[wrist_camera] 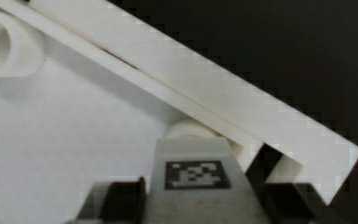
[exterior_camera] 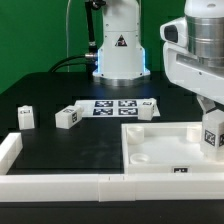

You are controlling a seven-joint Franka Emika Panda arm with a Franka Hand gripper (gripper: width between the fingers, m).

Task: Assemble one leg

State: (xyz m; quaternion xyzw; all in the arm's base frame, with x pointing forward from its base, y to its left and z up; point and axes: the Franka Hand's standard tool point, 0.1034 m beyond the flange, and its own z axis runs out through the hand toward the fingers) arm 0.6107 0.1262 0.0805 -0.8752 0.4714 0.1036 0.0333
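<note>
a: step in hand?
b: gripper (exterior_camera: 211,138) clamped on the leg (wrist_camera: 197,168), which stands in a corner socket of the panel (exterior_camera: 168,140), close by its rim.
a: next?
b: probably opening to let go of the leg.

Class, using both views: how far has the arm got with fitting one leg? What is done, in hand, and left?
Done: one leg is clamped in the gripper. In hand: it is held in a corner socket of the white panel, near its edge on the exterior view's right. Left: letting go of it and screwing it tight; the other socket in the wrist view looks empty. Three other legs lie loose near the marker board.
</note>
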